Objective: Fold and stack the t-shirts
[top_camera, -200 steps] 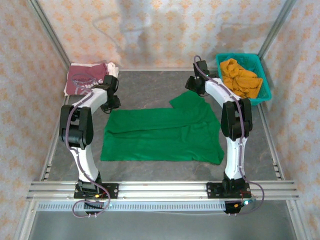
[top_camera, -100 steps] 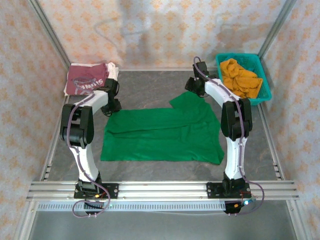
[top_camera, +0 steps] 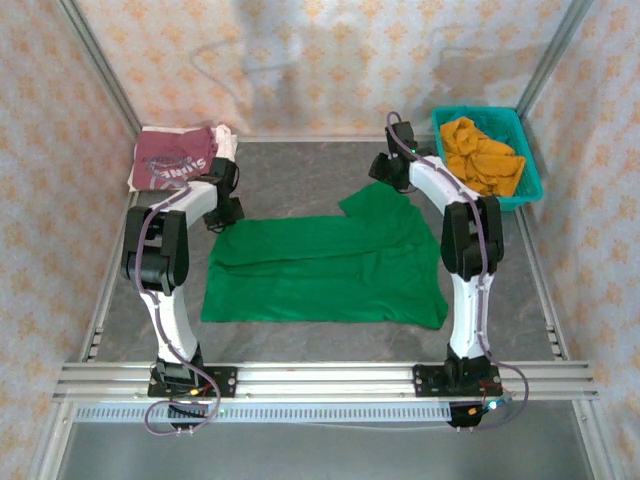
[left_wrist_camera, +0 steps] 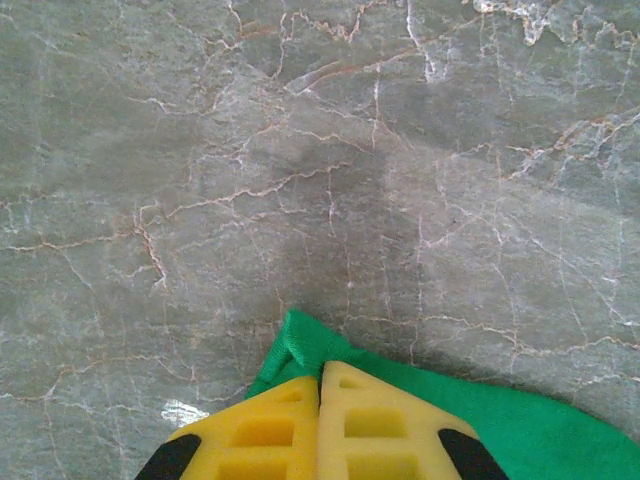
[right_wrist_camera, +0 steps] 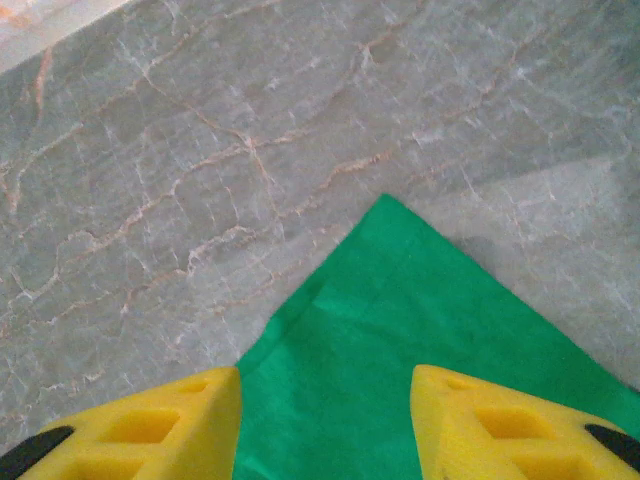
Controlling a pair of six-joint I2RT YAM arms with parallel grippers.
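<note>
We judge green t-shirt (top_camera: 325, 268) soft, light, limp; lies spread flat mid-table. Left gripper (left_wrist_camera: 320, 368) pinched closed on far-left corner. Right gripper (right_wrist_camera: 325, 375) spread wide, straddling sleeve corner. We take hold at corners.

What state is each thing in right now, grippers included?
green tee: laid flat, partly folded, not stacked
maroon tee: folded, at the far left corner
basket: holds orange cloth
left gripper: shut on a green tee corner
right gripper: open over another green tee corner
</note>
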